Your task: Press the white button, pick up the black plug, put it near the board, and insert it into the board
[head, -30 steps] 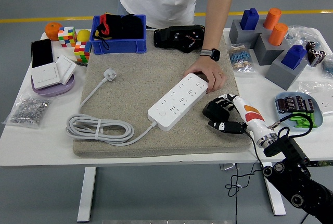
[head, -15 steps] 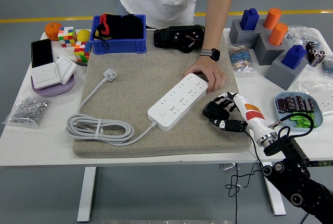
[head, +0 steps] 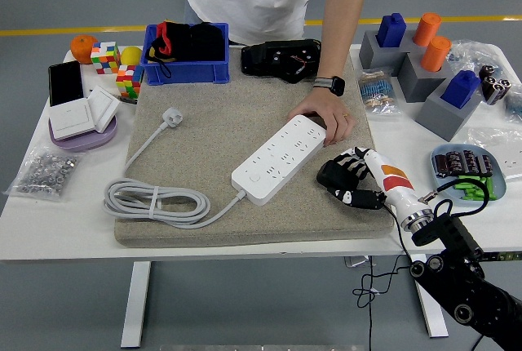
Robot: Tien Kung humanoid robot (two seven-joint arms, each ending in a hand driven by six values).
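Observation:
A white power strip lies diagonally on the beige mat, its white button at the lower left end. The black plug sits on the mat just right of the strip. My right hand is over the plug with its fingers curled around it; the plug still rests on the mat. A person's hand presses on the strip's far right end. The strip's white cable coils at the mat's left. My left arm is not visible.
A blue bin and a black device stand at the mat's far edge. Cubes, an orange and a phone sit far left. Grey blocks with blue and orange pegs stand at the far right, and a blue tray lies beside my right arm.
My right hand has shifted slightly left and closed its fingers more tightly on the black plug. The person's hand and the strip have stayed still.

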